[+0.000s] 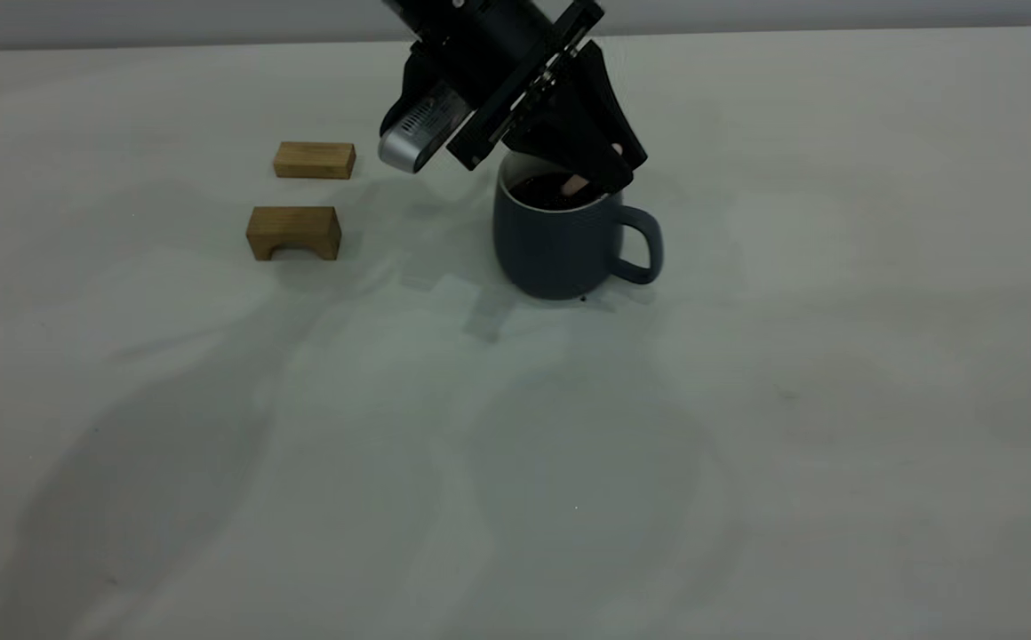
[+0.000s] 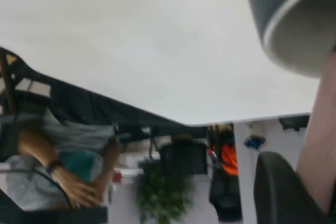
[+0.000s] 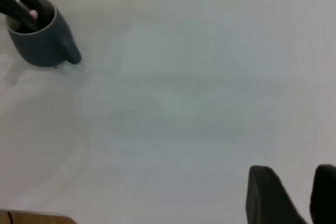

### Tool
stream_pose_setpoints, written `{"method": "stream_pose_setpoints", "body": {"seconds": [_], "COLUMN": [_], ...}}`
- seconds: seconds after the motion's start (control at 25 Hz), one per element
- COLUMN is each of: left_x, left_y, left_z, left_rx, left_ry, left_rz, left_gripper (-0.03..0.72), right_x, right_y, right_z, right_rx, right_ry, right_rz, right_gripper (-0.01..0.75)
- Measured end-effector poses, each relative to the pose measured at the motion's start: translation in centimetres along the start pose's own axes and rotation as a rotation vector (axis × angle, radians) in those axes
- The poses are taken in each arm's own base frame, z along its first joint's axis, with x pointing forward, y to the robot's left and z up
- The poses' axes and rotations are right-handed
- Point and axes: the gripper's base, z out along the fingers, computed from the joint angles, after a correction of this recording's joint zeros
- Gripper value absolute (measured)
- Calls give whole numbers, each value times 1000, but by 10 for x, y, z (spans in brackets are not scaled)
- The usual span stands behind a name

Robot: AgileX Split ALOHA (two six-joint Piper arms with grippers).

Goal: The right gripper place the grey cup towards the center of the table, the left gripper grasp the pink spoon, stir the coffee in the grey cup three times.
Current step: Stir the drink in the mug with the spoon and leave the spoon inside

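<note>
The grey cup [image 1: 560, 244] stands upright near the middle of the table [image 1: 747, 400], its handle toward the right, with dark coffee [image 1: 535, 190] inside. My left gripper [image 1: 606, 171] leans down over the cup's rim, shut on the pink spoon [image 1: 576, 185], whose pale handle dips into the cup. The left wrist view shows the spoon handle [image 2: 321, 129] beside one black finger [image 2: 278, 187], with the cup rim [image 2: 286, 27] beyond. My right gripper [image 3: 294, 171] hangs open and empty over bare table, far from the cup [image 3: 42, 43]; the exterior view does not show it.
Two brown wooden blocks [image 1: 314, 160] [image 1: 293, 232] lie left of the cup. In the left wrist view a person's arm and hand [image 2: 68, 182] show past the table's edge [image 2: 189, 123].
</note>
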Motion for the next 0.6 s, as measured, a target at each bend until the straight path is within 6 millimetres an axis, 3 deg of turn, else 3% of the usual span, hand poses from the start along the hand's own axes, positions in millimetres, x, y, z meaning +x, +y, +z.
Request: {"method": "stream_pose_setpoints", "body": {"seconds": [0.32, 0.6], "left_x": [-6, 16], "left_y": [-2, -27], "left_z": [-8, -49], "left_rx": [-31, 54], "left_ry": [-146, -356], "left_rz": [29, 215], "left_gripper": [380, 410], "right_x": [0, 0], "right_y": [0, 0], "right_z": [0, 0], "right_rx": [0, 0], "right_ry": [0, 0], "right_rz": [0, 0], "right_gripper": [241, 241]}}
